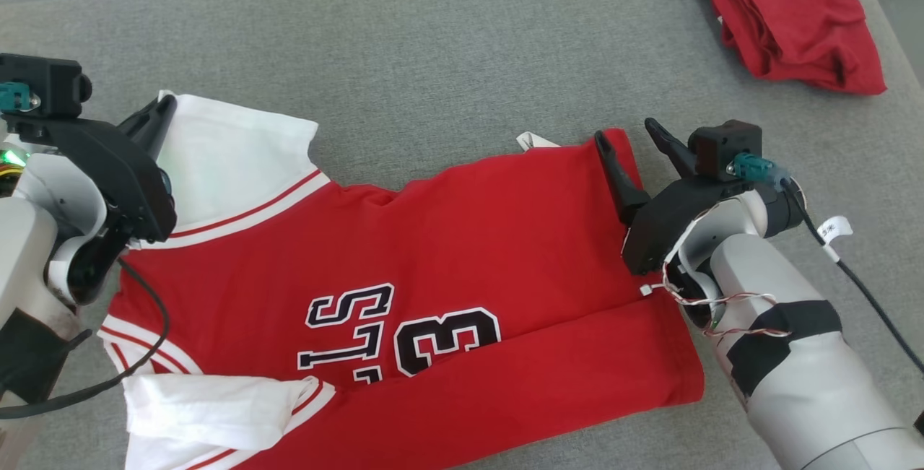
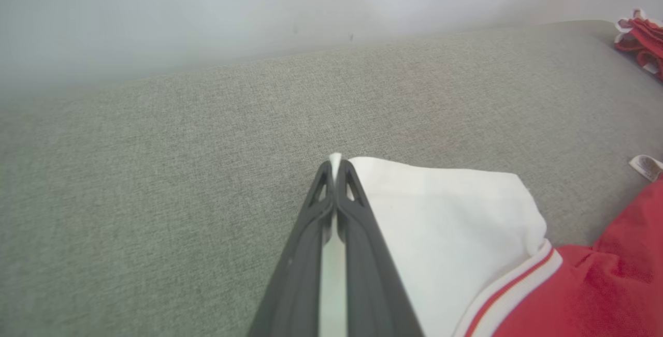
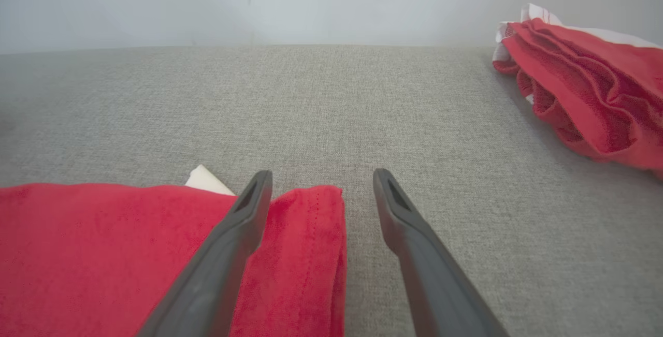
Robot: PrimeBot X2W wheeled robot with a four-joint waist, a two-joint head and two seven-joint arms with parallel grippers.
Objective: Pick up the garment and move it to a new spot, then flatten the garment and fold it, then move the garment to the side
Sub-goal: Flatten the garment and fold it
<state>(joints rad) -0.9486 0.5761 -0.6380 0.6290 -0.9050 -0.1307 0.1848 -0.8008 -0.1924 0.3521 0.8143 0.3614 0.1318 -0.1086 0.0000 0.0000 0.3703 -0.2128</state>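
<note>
The left gripper [image 1: 167, 103] and right gripper [image 1: 624, 131] are matt black with long tapering fingers, each beside a black box [image 1: 724, 144] with a teal plug [image 1: 751, 165]. The pale grey right forearm [image 1: 816, 398] bears black tape [image 1: 787, 333], thin red-and-white wires [image 1: 722, 302] and a black cable [image 1: 866, 289] with a white tag [image 1: 836, 228].

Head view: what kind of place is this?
Probably an indoor clothes-folding station: a wide grey fabric-covered surface, a red-and-white shirt spread on it, another red garment bundled at its far corner, and a plain pale wall behind.

Red jersey [image 1: 462, 253] with white sleeves, grey cloth surface [image 1: 447, 44].
</note>
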